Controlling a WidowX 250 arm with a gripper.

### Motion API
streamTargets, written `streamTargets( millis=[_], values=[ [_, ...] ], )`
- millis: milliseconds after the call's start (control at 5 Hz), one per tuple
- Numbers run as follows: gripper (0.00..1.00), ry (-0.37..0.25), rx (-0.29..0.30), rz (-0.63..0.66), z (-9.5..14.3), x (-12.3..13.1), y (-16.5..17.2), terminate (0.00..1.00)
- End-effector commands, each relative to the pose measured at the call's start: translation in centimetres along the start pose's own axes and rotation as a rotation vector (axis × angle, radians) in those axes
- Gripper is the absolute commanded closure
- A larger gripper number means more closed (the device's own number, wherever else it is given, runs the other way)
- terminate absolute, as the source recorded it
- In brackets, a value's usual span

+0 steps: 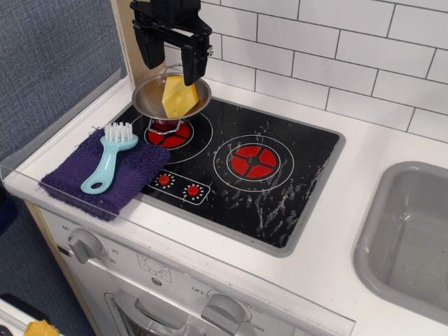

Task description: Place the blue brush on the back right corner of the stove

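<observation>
I see blue brush (110,159) on purple towel (105,173) | bristles far-right, handle near-left | gripper (170,52) wide, empty, above stove (280,183)

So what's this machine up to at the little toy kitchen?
A robot arm's black gripper hangs open above a small metal pot with a yellow block in it, at the back left of the stove. It holds nothing. The blue brush it is meant to move lies on a purple towel left of the stove. The stove's back right corner is bare. A grey sink sits to the right.
</observation>
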State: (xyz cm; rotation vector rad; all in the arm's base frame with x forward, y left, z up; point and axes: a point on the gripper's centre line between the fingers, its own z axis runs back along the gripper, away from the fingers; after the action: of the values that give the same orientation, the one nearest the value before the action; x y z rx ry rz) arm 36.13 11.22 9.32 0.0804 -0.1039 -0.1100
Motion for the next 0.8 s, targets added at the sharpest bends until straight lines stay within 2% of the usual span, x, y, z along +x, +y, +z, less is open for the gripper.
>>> streamTargets(
  millis=[0,200,400,600],
  values=[
    [0.0,0.0,0.0,0.0,0.0,0.0,0.0,0.0],
    [0.0,0.002,-0.045,0.022,1.3,-3.1,0.5,0.0],
    [0.0,-0.028,-0.042,0.042,2.7,-6.8,1.2,0.0],
    [0.0,0.017,0.007,0.097,1.9,-10.1,2.3,0.0]
  ],
)
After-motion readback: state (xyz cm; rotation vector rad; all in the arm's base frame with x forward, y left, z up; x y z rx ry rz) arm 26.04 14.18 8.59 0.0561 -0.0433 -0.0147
